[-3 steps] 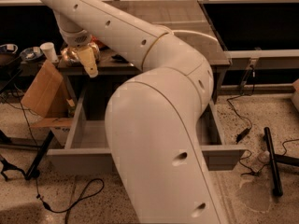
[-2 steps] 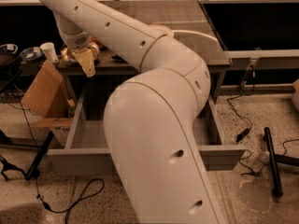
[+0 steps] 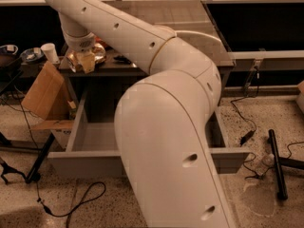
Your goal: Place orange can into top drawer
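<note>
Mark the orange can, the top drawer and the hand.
orange can (image 3: 99, 52), camera view, shiny right side beside the hand.
top drawer (image 3: 80, 163), camera view, left part of front panel.
hand (image 3: 88, 65), camera view, yellowish tip over the can.

hand (image 3: 87, 61) covers orange can (image 3: 100, 52), mostly obsc.

It looks like a robotics lab. Loose cables (image 3: 246, 137) trail over the speckled floor (image 3: 285, 113) at right, black stand legs (image 3: 277, 163) lie at lower right, and a cardboard box (image 3: 42, 91) leans at left. The robot's gripper (image 3: 88, 61) hangs over the counter (image 3: 118, 70) at upper left.
</note>
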Tool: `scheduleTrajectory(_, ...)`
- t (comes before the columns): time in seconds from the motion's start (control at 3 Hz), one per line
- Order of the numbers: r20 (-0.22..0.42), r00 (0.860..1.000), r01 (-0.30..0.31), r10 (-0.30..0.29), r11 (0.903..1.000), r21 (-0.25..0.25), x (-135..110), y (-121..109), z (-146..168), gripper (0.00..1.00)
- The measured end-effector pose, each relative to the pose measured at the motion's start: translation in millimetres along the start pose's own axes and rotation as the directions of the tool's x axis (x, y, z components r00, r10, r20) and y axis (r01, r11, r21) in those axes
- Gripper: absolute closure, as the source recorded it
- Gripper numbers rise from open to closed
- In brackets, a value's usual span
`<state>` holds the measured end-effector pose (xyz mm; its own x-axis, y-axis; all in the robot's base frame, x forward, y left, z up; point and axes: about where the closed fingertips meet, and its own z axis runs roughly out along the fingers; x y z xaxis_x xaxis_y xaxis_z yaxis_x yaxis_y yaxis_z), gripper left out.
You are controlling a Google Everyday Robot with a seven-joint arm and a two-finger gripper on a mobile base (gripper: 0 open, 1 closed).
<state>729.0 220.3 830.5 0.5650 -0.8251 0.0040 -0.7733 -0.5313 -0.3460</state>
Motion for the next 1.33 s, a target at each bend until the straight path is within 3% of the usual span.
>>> scheduleTrajectory(0.33, 0.02, 1.0, -0.012, 0.012, 0.9998, 0.013, 2, 9, -14, 0.88)
scheduleTrajectory(0.67, 0.026, 0.999, -0.023, 0.022, 0.9988, 0.042, 8, 25, -46, 1.0)
scheduleTrajectory(1.0, 0.019, 0.999, -0.043, 0.043, 0.9989, 0.019, 18, 52, -68, 1.0)
scheduleTrajectory(1.33, 0.03, 0.997, -0.063, 0.065, 0.9964, -0.057, 33, 81, -60, 1.0)
